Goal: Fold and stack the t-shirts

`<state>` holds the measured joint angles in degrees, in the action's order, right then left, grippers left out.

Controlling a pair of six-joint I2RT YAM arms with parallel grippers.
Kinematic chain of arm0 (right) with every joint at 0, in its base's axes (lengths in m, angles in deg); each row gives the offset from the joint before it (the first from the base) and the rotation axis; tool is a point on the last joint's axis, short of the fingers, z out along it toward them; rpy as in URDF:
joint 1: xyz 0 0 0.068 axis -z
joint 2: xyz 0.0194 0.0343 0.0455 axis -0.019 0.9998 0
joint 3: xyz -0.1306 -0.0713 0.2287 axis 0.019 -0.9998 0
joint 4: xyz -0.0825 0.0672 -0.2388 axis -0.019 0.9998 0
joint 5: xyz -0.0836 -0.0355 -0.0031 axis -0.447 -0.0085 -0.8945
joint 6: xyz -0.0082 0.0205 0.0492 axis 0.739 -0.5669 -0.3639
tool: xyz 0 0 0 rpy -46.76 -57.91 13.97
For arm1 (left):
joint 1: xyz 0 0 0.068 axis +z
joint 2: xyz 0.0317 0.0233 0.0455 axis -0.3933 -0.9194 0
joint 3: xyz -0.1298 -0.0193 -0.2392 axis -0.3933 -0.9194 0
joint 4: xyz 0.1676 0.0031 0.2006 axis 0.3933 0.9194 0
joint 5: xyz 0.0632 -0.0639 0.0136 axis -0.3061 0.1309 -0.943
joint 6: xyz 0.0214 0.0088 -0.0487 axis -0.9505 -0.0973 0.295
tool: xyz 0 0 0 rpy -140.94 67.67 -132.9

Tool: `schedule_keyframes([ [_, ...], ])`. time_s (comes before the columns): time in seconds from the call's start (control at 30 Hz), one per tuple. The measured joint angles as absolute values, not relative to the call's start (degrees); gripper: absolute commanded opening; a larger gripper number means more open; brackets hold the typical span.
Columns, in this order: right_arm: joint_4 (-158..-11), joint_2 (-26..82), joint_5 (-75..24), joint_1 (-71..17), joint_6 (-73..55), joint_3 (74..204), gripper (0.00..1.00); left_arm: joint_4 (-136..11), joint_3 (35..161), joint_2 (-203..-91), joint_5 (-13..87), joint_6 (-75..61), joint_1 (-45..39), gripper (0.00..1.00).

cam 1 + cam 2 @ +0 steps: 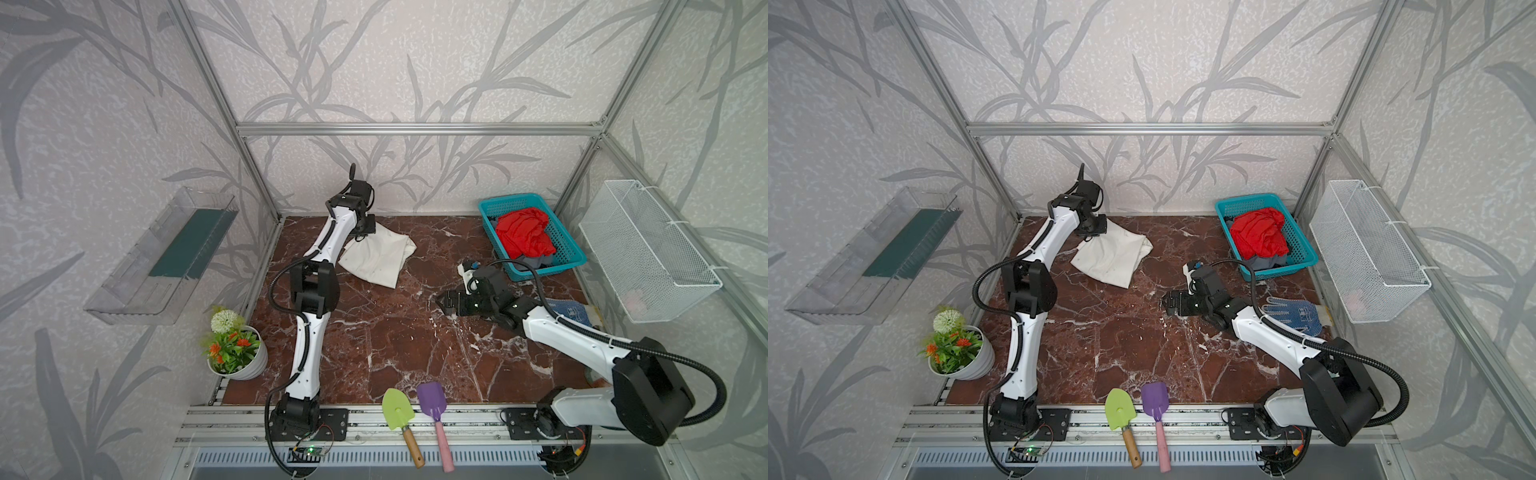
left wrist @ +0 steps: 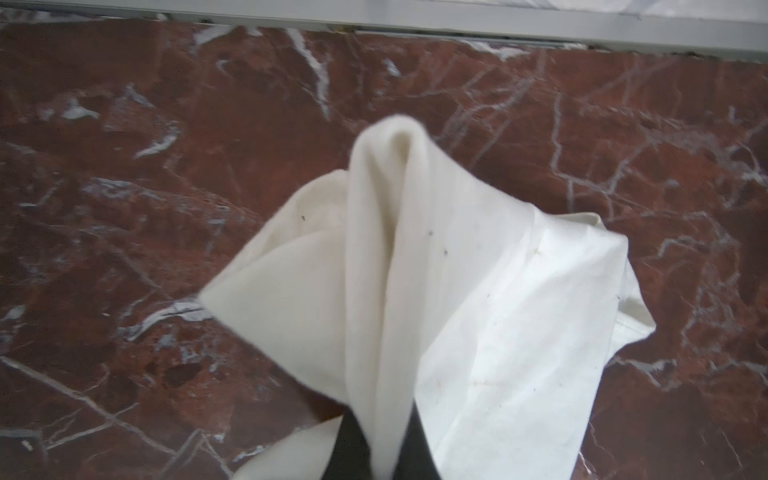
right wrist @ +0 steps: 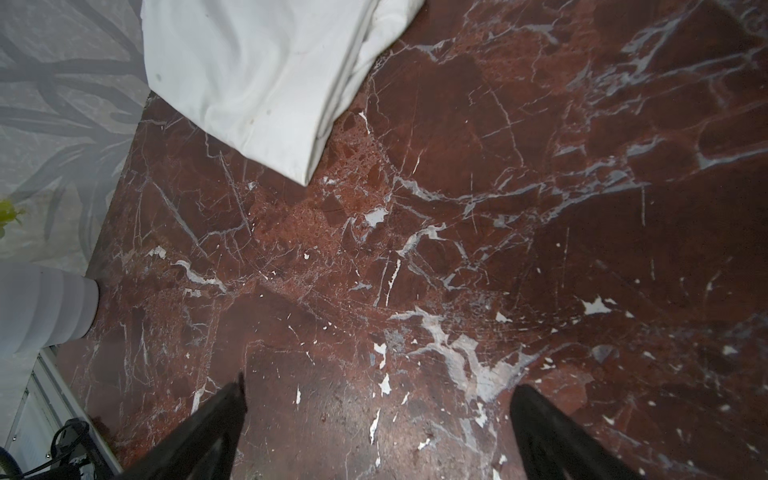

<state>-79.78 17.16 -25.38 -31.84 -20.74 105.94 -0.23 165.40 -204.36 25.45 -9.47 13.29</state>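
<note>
While the left hand [image 2: 381, 451] pinches a raised fold of the cream-white t-shirt [image 1: 376, 259] at the far left of the counter [image 1: 374, 353], we see the rest of that cloth lying loosely folded. Its plain side is up, creased and flecked with small dark specks. Our right hand [image 3: 378, 399] hangs right of centre over the marble, jaws spread wide, holding nothing. The red t-shirt [image 1: 525, 235] sits crumpled atop a dark grey t-shirt [image 1: 536, 262] in the teal basket [image 1: 571, 249] at far right.

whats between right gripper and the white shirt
Just bare marble tabletop between the right gripper and the white shirt, clearest in the right wrist view.
</note>
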Motion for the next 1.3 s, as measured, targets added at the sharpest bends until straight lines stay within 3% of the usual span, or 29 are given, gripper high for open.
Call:
schedule_keyframes([
  [0.3,-79.4,17.2,-25.0,-31.8,-20.8,105.9,0.99,0.6,167.4,-205.8,23.8,-9.5,22.5,0.00],
  [0.6,-78.3,17.1,-25.0,-31.5,-20.7,105.9,0.99,-0.2,161.4,-205.7,22.4,-10.2,29.7,0.00],
  [0.73,-77.7,17.1,-25.1,-31.4,-20.7,105.9,0.99,-0.3,161.6,-205.7,19.8,-10.3,30.8,0.17],
  [0.83,-77.3,16.7,-25.1,-31.2,-20.7,105.9,0.99,-0.3,161.8,-205.6,17.1,-10.4,30.8,0.44],
  [0.9,-77.3,16.4,-25.2,-31.2,-20.7,105.8,0.99,-0.4,161.7,-205.2,16.0,-10.0,30.7,0.53],
  [1.13,-77.2,15.3,-25.2,-31.1,-20.7,104.3,0.99,-3.9,152.7,-198.2,15.3,-8.4,30.5,0.54],
  [1.3,-76.3,13.8,-24.5,-28.0,-20.8,103.3,0.99,-9.4,141.1,-191.1,21.7,-6.3,30.5,0.58],
])
